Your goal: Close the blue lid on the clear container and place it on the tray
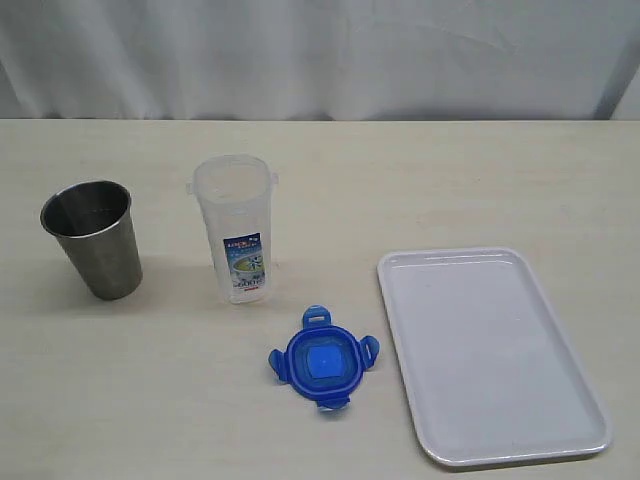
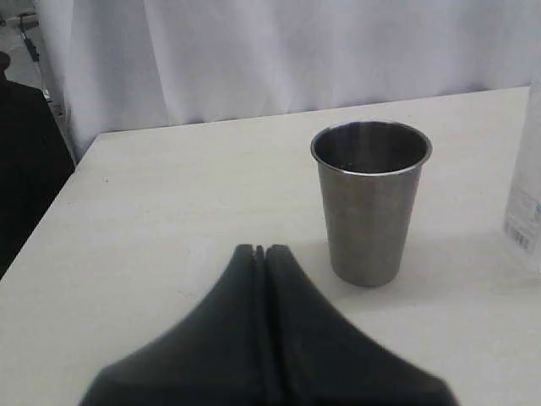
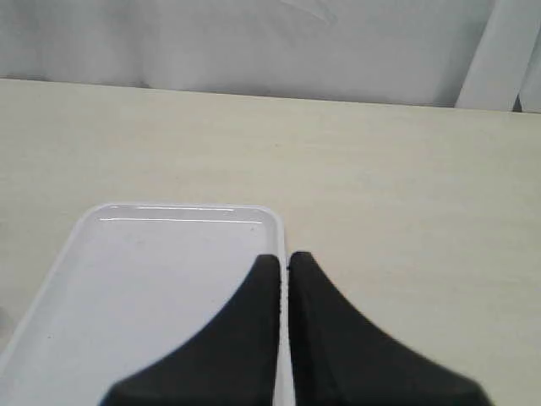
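1. Far left: a grey steel cup (image 1: 92,238) stands upright on the table (image 1: 150,400), well apart from the lid and tray. It has no part in the job.
2. Left of centre: the clear container (image 1: 238,230) stands upright on the table with its mouth open and its label facing the exterior camera. It is not on the tray.
3. Centre, nearer the camera: the blue lid (image 1: 322,362) lies flat on the table with its four flaps spread outward. It sits between container and tray and touches neither.
4. Right: the tray (image 1: 480,350) lies flat with nothing on it.
5. Progress, in my judgement: no step is complete. The lid is not yet picked up. It has to be seated on the container's mouth and its flaps snapped down. The closed container then goes onto the tray.
6. My left gripper (image 2: 260,250): fingers pressed together, holding nothing. It hovers above bare table, pointed toward the steel cup, with the container's side just in its view.
7. My right gripper (image 3: 284,259): fingers together with at most a hairline gap, holding nothing. It hangs over one rim of the tray.
8. Neither arm shows in the exterior view, so I cannot report their poses further.
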Motion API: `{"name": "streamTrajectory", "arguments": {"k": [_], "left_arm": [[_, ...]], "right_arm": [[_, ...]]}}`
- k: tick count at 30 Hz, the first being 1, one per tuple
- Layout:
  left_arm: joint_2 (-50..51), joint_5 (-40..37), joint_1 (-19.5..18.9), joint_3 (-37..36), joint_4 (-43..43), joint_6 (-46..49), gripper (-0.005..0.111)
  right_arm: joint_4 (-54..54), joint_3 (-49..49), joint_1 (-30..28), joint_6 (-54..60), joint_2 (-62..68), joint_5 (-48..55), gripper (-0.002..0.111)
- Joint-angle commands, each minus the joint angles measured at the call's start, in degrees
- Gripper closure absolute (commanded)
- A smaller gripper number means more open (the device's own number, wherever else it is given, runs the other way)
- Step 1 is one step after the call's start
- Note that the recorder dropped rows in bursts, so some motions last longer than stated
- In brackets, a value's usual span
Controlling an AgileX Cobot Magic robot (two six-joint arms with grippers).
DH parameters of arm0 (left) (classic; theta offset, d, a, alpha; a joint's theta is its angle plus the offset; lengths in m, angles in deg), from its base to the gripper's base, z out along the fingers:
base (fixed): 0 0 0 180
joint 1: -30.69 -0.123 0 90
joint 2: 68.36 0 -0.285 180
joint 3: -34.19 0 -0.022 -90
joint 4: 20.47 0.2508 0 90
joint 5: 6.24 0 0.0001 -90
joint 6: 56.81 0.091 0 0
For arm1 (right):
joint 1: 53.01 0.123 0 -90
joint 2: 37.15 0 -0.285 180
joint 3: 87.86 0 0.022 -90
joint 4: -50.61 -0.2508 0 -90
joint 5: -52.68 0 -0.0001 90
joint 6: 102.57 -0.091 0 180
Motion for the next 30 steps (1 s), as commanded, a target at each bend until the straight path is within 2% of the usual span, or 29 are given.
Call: {"name": "streamTrajectory", "arguments": {"k": [1, 7, 9, 10, 15, 21, 23, 25, 30], "left_arm": [[0.00, 0.74, -0.06, -0.08, -0.22, 0.09, 0.107], [0.00, 0.84, -0.06, -0.08, 1.89, 0.24, 0.107], [0.00, 1.99, -0.06, -0.08, 5.37, 1.60, 0.107], [0.00, 3.95, -0.06, -0.08, 7.88, 1.62, 0.107], [0.00, 18.83, -0.06, -0.08, 1.41, 1.17, 0.107], [0.00, 34.22, -0.06, -0.08, 1.17, 0.75, 0.107], [0.00, 38.02, -0.06, -0.08, 1.17, -6.67, 0.107], [0.00, 38.66, -0.06, -0.08, 1.17, -15.22, 0.107], [0.00, 38.03, -0.06, -0.08, 1.17, -18.99, 0.107]], "right_arm": [[0.46, -0.03, -0.10, 0.19, -0.12, 0.04, 0.104], [0.46, -0.03, -0.10, 0.19, -0.12, 0.04, 0.104], [0.46, -0.03, -0.10, 0.19, -0.12, 0.04, 0.104], [0.46, -0.03, -0.10, 0.19, -0.12, 0.04, 0.104], [0.46, -0.03, -0.10, 0.20, -0.12, -0.36, 0.104], [0.46, -0.03, -0.10, 0.20, -0.12, -6.47, 0.104], [0.46, -0.03, -0.10, 0.20, -0.12, -7.62, 0.104], [0.46, -0.03, -0.10, 0.20, -0.12, -8.53, 0.104], [0.46, -0.03, -0.10, 0.20, -0.12, -9.20, 0.104]]}}
